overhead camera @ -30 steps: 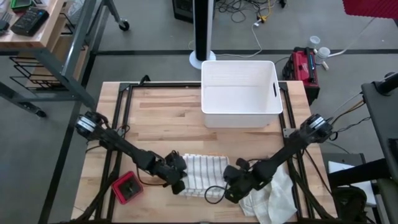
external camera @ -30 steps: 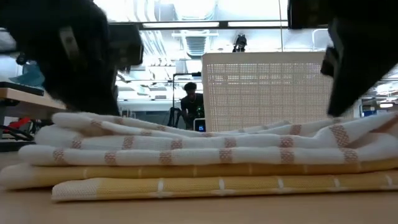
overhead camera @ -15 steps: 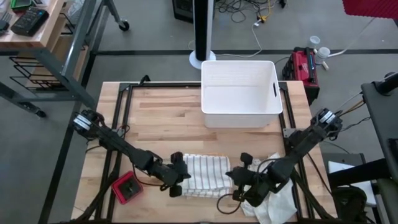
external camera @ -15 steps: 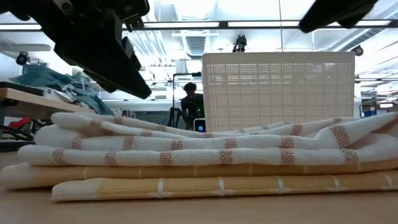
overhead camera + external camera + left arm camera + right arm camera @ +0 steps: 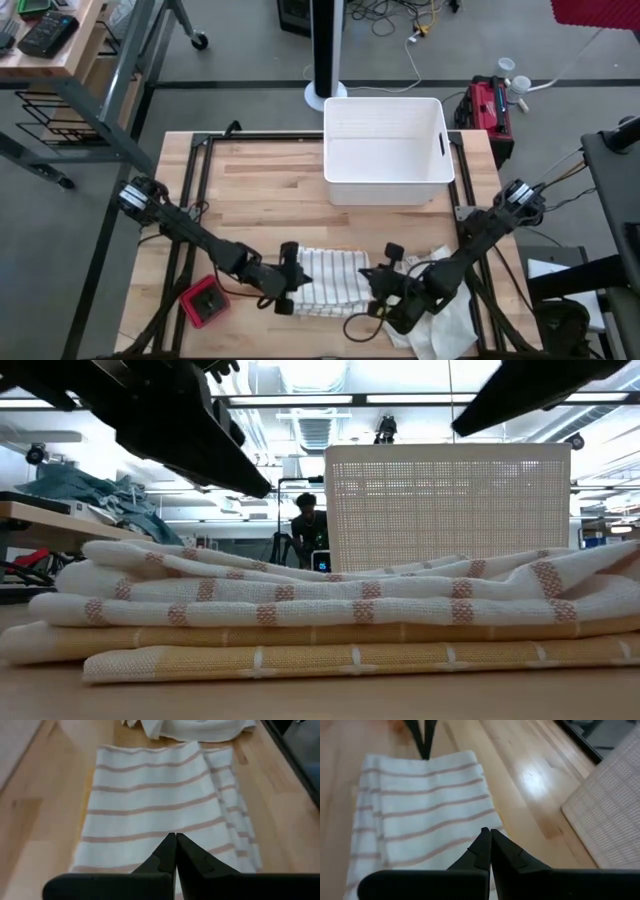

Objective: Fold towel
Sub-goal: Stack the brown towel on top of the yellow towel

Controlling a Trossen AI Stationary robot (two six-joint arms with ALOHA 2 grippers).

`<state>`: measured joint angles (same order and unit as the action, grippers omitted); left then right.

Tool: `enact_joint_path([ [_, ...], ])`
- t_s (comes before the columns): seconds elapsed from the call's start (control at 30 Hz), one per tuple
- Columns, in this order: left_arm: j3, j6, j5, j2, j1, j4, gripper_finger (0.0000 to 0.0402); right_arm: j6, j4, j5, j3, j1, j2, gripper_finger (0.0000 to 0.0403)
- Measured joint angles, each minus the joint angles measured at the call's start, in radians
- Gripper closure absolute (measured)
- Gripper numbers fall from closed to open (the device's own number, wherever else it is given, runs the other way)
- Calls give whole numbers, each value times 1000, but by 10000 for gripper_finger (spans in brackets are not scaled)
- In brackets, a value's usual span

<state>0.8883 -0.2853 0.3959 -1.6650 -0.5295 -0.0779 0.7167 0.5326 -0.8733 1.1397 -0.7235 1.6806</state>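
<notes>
Your striped towel lies folded at the table's near edge between both grippers, left and right, each pinched together, empty. Soft, limp, probably light; pinch it at a corner.

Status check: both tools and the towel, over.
Left tool shut, empty, above the towel's edge. Right tool shut, empty, opposite side. Striped towel folded flat on table. Nothing in the way.
</notes>
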Motion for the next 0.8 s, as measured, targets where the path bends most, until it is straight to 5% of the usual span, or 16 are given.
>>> enact_joint_path([
  [0.23, 0, 127, 3, 0, 14, -69, 402, 70, -29, 7, 0, -6, 0, 403],
  [0.8, 0, 157, -63, -2, 36, -103, 401, 41, -41, -1, 0, -20, 3, 403],
])
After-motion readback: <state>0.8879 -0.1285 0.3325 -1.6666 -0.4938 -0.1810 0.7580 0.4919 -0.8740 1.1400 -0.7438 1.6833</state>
